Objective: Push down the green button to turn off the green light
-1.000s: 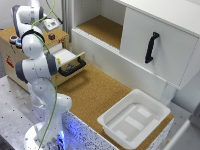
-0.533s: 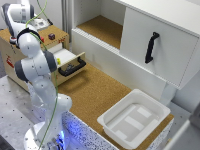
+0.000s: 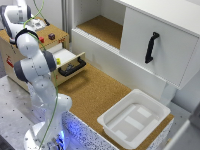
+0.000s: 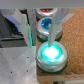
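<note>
wrist view: green button (image 4: 50, 51) sits dead centre under the cam, glowing bright, so the light is on and the press isn't done yet. one pale fingertip (image 4: 52, 31) of the claw (image 4: 51, 27) hangs just above the button's far edge; can't tell if it touches. a second pale finger shows off to one side, but whether the claw is open or closed, can't tell from these shots.

behind the green one there's a blue button (image 4: 46, 25) and a red button (image 4: 45, 11) in a row, all on a cork-topped panel.

exterior view: arm (image 3: 31, 55) curls up over the wooden box (image 3: 15, 47) at that view's left, wrist over the box top, claw itself hidden by the arm. open drawer (image 3: 70, 61) below, white bin (image 3: 134, 119) on the tabletop (image 3: 92, 95) well apart.

risks imo: tip looks biased toward the blue side, so a straight drop could catch the rim and slide off, or nudge blue instead. too shallow a push and the light stays on. pushing hard off-centre could jam the cap.
</note>
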### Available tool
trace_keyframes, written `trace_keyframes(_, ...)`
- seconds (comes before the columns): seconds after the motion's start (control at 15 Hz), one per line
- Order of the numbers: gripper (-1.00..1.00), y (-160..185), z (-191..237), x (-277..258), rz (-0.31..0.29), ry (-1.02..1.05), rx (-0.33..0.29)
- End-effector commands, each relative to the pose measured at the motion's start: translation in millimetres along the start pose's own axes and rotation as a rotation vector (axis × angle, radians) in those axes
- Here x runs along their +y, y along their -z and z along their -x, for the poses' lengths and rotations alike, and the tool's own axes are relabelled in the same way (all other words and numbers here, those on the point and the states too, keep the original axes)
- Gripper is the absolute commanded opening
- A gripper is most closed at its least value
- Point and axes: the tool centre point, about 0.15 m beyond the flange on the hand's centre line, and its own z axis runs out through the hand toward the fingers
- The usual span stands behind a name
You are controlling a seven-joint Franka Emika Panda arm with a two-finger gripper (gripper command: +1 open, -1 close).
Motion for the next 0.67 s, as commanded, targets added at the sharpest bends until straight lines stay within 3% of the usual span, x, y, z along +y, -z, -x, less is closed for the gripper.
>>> trace_keyframes(0.0, -1.00, -28.2, -6.3, 11.4, -0.028, 0.038, -0.005)
trace_keyframes(0.33, -1.00, -38.1, -8.0, 33.2, 0.005, 0.050, 0.009)
trace_keyframes(0.47, -1.00, -53.1, -9.6, 34.9, 0.033, 0.118, -0.071)
trace_keyframes(0.6, -1.00, -59.2, -6.3, 30.5, 0.017, 0.104, -0.046)
